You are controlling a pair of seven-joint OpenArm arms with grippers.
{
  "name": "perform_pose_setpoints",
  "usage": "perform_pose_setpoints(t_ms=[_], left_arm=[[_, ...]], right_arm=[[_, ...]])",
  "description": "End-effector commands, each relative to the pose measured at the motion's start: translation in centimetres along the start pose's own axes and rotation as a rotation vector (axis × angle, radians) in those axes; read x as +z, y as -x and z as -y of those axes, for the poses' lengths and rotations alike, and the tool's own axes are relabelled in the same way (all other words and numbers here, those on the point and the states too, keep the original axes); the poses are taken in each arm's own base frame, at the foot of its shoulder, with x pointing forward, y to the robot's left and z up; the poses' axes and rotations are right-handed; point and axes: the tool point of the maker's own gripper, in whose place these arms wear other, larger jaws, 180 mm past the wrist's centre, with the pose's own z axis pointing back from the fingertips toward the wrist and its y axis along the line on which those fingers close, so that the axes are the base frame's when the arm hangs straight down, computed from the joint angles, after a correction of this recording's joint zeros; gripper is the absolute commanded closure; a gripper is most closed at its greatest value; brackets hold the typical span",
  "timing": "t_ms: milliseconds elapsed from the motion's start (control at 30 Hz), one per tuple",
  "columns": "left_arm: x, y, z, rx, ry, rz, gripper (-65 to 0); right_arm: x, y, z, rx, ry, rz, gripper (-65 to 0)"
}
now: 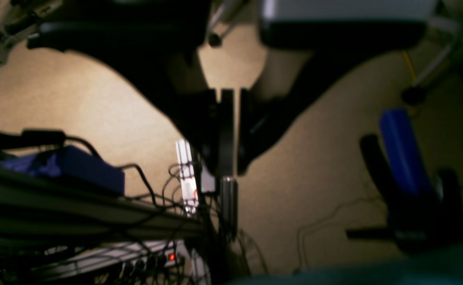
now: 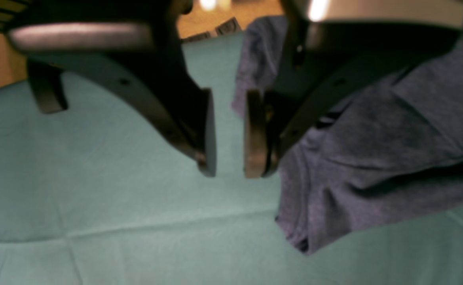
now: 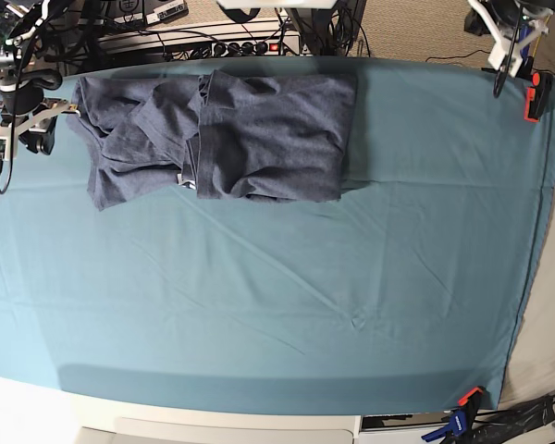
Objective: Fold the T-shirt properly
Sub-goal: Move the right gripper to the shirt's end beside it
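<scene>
The slate-blue T-shirt lies partly folded at the far left part of the table, its right portion doubled into a rough rectangle and its left portion rumpled. In the right wrist view the T-shirt bunches just right of my right gripper, which is open above the teal cloth with nothing between its fingers. In the base view the right gripper sits at the shirt's left edge. My left gripper is shut on nothing, off the table's far right corner, over the floor.
Teal cloth covers the whole table. An orange clamp grips the far right edge, and more clamps the near right corner. A power strip and cables run behind the table. A cable rack stands below the left gripper.
</scene>
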Motion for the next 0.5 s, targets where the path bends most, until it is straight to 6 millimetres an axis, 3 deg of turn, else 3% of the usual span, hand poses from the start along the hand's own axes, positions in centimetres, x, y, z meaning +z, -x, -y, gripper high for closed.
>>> perform_pose_setpoints(t_ms=[0, 100, 167, 300, 467], left_arm=[[0.4, 0.3, 0.1, -0.006, 0.002, -0.002, 0.0], [0.3, 0.7, 0.0, 0.003, 0.003, -0.011, 0.0], [0.3, 0.7, 0.0, 0.006, 0.004, -0.007, 0.0], [0.3, 0.7, -0.1, 0.005, 0.003, -0.007, 0.0], [0.3, 0.7, 0.0, 0.006, 0.004, -0.007, 0.0]], right_arm=[[0.1, -0.8, 1.0, 0.032, 0.024, 0.018, -13.7], [-0.7, 0.3, 2.3, 0.025, 0.031, -0.023, -28.8], [-1.5, 1.2, 2.9, -0.017, 0.020, -0.048, -35.1], [-3.7, 3.0, 2.5, -0.184, -0.067, -0.102, -37.1], [-5.9, 3.1, -0.7, -0.380, -0.277, -0.116, -39.5]])
